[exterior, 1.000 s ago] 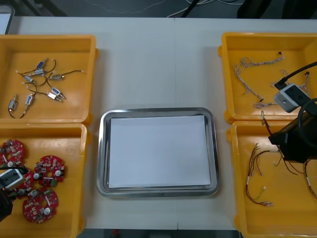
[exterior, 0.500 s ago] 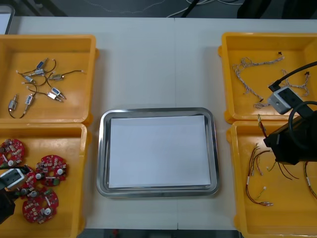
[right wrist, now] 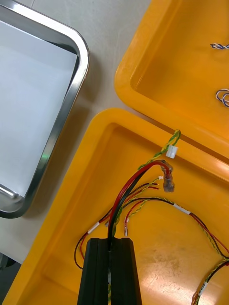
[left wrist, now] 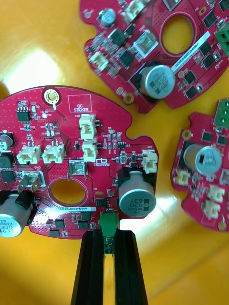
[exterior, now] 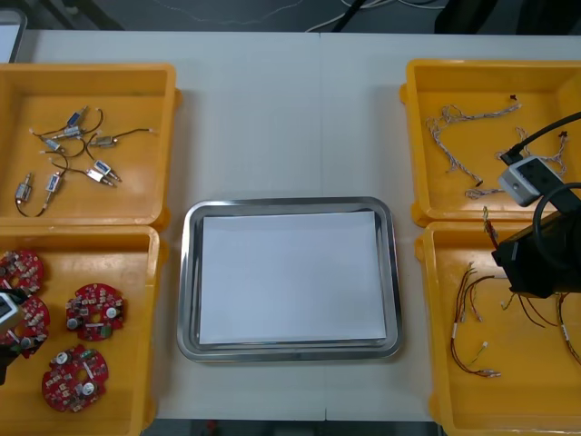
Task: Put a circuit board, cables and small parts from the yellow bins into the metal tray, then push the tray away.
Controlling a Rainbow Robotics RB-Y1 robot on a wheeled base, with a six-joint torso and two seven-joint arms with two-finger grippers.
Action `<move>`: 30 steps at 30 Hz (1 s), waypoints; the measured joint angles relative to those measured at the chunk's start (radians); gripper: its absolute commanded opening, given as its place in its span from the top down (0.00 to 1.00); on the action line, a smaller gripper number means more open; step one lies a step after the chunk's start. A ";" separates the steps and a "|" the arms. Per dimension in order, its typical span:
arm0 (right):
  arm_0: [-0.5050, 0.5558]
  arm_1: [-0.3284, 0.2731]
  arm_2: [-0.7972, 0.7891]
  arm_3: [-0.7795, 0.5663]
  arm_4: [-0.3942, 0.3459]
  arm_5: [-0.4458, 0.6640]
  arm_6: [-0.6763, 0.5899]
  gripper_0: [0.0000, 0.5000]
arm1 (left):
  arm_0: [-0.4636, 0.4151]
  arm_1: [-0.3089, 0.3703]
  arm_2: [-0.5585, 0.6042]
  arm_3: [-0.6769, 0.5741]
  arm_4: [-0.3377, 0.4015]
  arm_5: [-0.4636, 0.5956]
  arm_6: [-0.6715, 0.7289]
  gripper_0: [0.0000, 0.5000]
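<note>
My left gripper is in the near left yellow bin, shut on the green connector at the edge of a round red circuit board. Two more boards lie just beyond it. My right gripper is raised above the near right yellow bin, shut on a bundle of red and yellow cables with a black wire in it. The metal tray, white inside, lies between the bins with nothing in it.
The far left bin holds several small metal parts. Twisted blue and white cables lie in the far right bin. More red and yellow cables lie loose below my right gripper.
The left arm has drawn back toward the view's left edge, and the boards near it have shifted apart. The right arm moved slightly left, then back to the right.
</note>
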 measured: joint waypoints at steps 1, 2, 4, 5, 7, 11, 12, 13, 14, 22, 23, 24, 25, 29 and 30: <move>0.000 -0.001 0.003 0.000 0.004 0.000 0.000 1.00 | -0.001 0.000 0.014 -0.005 0.005 0.018 0.000 1.00; 0.000 -0.002 0.006 0.000 0.007 0.000 0.000 1.00 | -0.002 0.000 0.028 -0.012 0.010 0.035 0.000 1.00; 0.000 -0.006 0.011 -0.001 0.014 0.000 0.000 1.00 | -0.003 0.000 0.052 -0.029 0.018 0.058 0.000 1.00; 0.000 -0.007 0.014 -0.001 0.016 0.000 0.000 1.00 | -0.003 0.000 0.062 -0.039 0.021 0.067 0.002 1.00; 0.000 -0.009 0.015 -0.001 0.017 0.000 0.000 1.00 | -0.006 0.000 0.073 -0.064 0.023 0.089 0.012 1.00; 0.000 -0.009 0.015 -0.001 0.021 0.000 0.000 1.00 | -0.030 0.000 0.082 -0.122 0.023 0.152 0.144 1.00; 0.000 -0.009 0.015 -0.001 0.021 0.000 0.000 1.00 | -0.040 0.000 0.082 -0.135 0.023 0.167 0.204 1.00; 0.000 -0.009 0.015 -0.002 0.021 0.000 0.000 1.00 | -0.051 0.000 0.082 -0.145 0.023 0.183 0.269 1.00; 0.000 -0.009 0.015 -0.002 0.021 0.000 0.000 1.00 | -0.063 0.000 0.082 -0.153 0.023 0.198 0.337 1.00; 0.000 -0.009 0.015 -0.002 0.021 0.000 0.000 1.00 | -0.186 0.000 0.082 -0.218 0.022 0.365 0.556 1.00; 0.000 -0.009 0.015 -0.002 0.021 0.000 0.000 1.00 | -0.203 0.000 0.082 -0.227 0.022 0.385 0.556 1.00; 0.000 -0.010 0.015 -0.002 0.021 0.000 0.000 1.00 | -0.219 0.000 0.082 -0.236 0.022 0.404 0.556 1.00; 0.000 -0.010 0.015 -0.002 0.021 0.000 0.000 1.00 | -0.236 0.000 0.081 -0.245 0.022 0.418 0.557 1.00; 0.000 -0.010 0.015 -0.002 0.022 0.000 0.000 1.00 | -0.307 0.000 0.056 -0.275 0.019 0.470 0.580 1.00; 0.000 -0.010 0.015 -0.002 0.022 0.000 0.000 1.00 | -0.325 0.000 0.043 -0.280 0.019 0.478 0.596 1.00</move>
